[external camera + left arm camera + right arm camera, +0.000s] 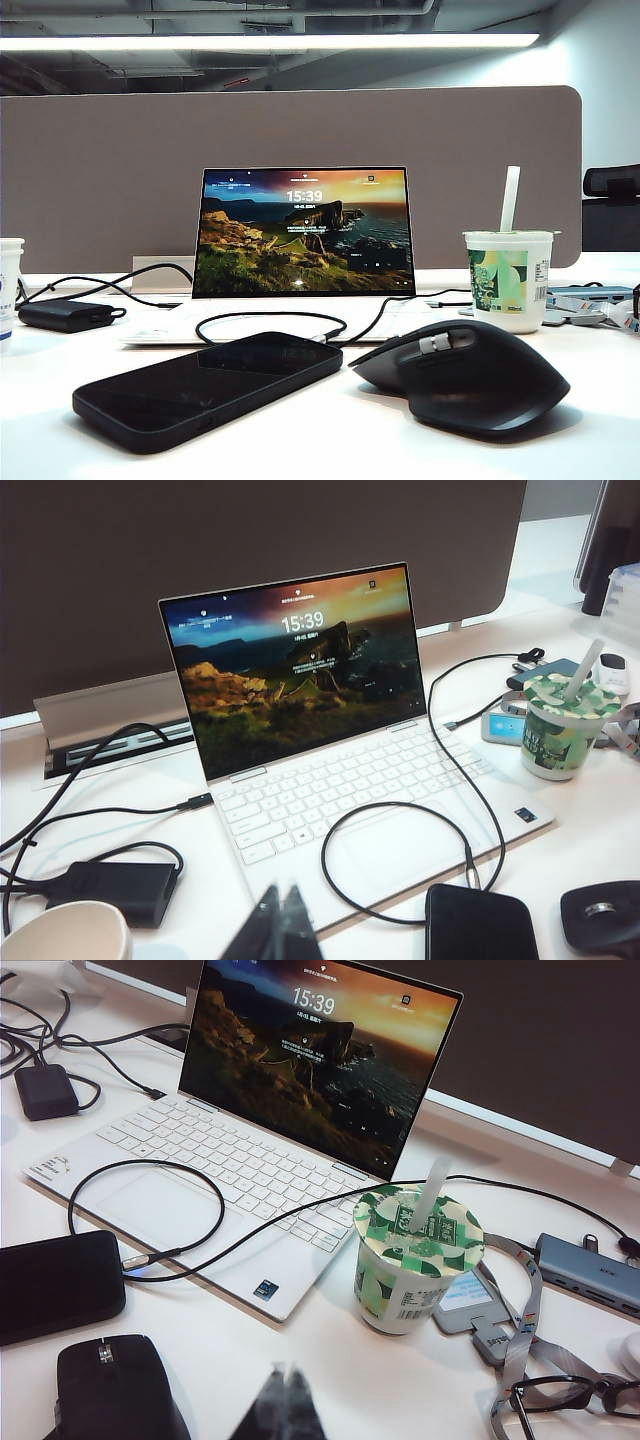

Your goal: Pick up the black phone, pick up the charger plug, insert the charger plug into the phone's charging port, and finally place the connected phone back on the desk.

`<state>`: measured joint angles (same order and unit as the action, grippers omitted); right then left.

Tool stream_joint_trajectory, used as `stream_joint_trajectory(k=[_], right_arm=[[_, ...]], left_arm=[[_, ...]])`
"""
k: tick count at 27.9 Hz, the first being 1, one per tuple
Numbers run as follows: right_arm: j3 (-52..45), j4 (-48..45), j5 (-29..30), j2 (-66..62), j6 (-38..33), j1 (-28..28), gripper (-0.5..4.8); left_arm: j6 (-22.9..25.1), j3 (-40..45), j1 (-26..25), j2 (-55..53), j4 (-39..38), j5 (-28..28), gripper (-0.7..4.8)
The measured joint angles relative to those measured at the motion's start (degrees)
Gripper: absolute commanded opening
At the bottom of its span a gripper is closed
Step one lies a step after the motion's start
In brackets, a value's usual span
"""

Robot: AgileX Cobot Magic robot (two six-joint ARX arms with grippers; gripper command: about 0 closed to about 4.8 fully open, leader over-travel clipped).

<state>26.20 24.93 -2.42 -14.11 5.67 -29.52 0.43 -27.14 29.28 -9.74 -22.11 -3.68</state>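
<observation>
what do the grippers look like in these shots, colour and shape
Only the fingertips show, in the wrist views. The left gripper ends in two dark, near-black tapered fingers that meet in a narrow point. The right gripper looks the same: dark, pointed tips, blurred. No cables, markings or arm links are visible, and neither arm appears in the exterior view.

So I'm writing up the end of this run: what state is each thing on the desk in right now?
black phone: flat on the desk, screen dark
charger plug: at the phone's end edge, apparently plugged in
laptop: open, lock screen lit
cup: upright, sealed, straw in
mouse: resting beside the phone
left gripper: shut, empty, above the desk
right gripper: shut, empty, above the desk
</observation>
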Motion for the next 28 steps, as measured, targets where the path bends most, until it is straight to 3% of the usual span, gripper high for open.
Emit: stream_joint_trajectory(k=[8,17,28], right_arm=[[-2.0,2.0,0.0,3.3,0.0,0.0,0.00],[-2.1,2.1,0.0,3.4,0.0,0.0,0.00],[-2.1,3.0,0.0,3.6,0.0,0.0,0.00]], left_arm=[[-1.0,9.1,0.0,7.0,5.7,0.0,-0.06],[-1.4,20.0,0.2,7.0,21.2,5.0,-0.06],[-0.9,21.8,-0.8,9.6,21.7,1.3,-0.06]])
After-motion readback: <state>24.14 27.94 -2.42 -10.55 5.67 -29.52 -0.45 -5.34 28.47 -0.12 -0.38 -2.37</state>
